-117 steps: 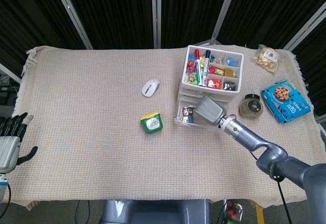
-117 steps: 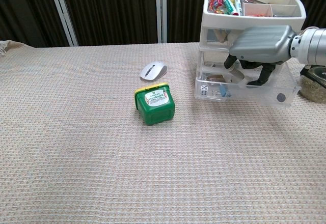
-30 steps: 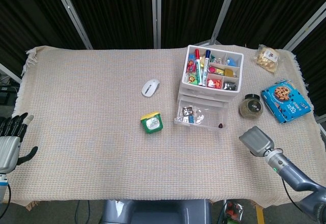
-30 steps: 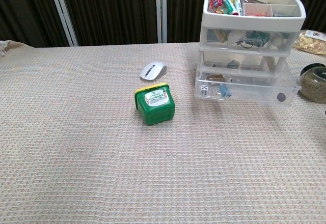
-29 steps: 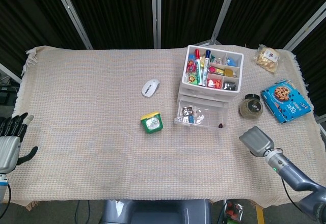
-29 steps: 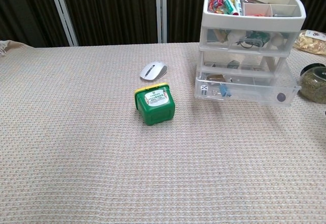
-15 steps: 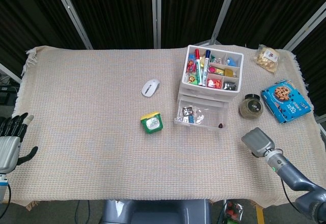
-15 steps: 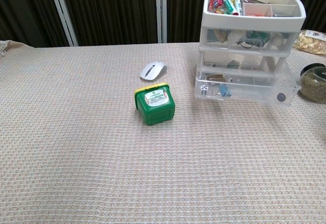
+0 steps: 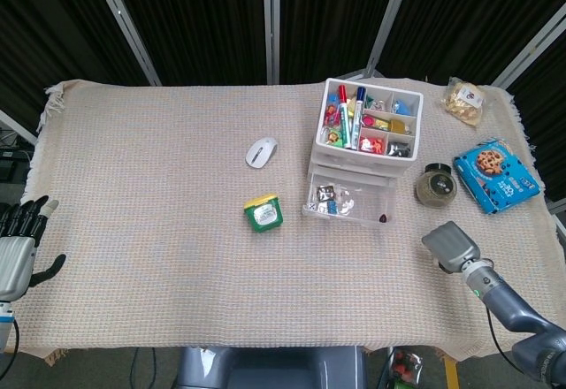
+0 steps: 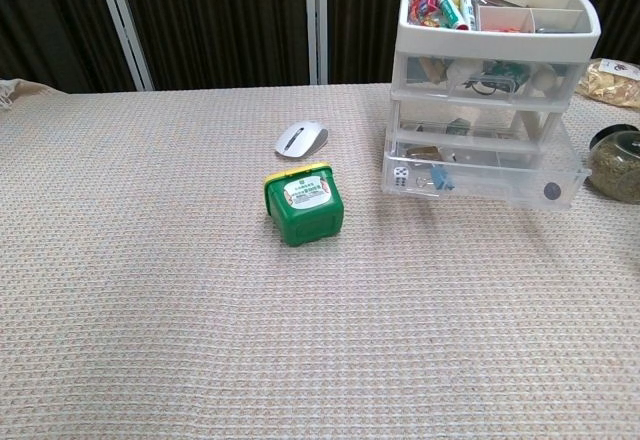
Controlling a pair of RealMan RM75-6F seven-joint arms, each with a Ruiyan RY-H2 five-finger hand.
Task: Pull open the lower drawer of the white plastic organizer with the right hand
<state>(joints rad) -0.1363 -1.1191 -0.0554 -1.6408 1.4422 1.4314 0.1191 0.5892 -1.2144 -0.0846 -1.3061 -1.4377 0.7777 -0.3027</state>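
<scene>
The left hand was seen at the table's 8 o'clock edge, holding nothing, its fingers straight and held close together with the thumb out to the side, well apart from everything. Toward the middle, a green tub and a white mouse were found. At about 2 o'clock on the cloth, the white plastic organizer was seen, with its lower drawer drawn out toward the robot; small items were visible inside it. The drawer's long axis ran left to right, its front wall facing 6 o'clock. The right hand was found near the 4 o'clock edge, apart from the drawer, which lay toward 10 o'clock from it. Only its back was shown, so its fingers could not be judged. The right hand was much the nearer of the two. The pull was judged done.
</scene>
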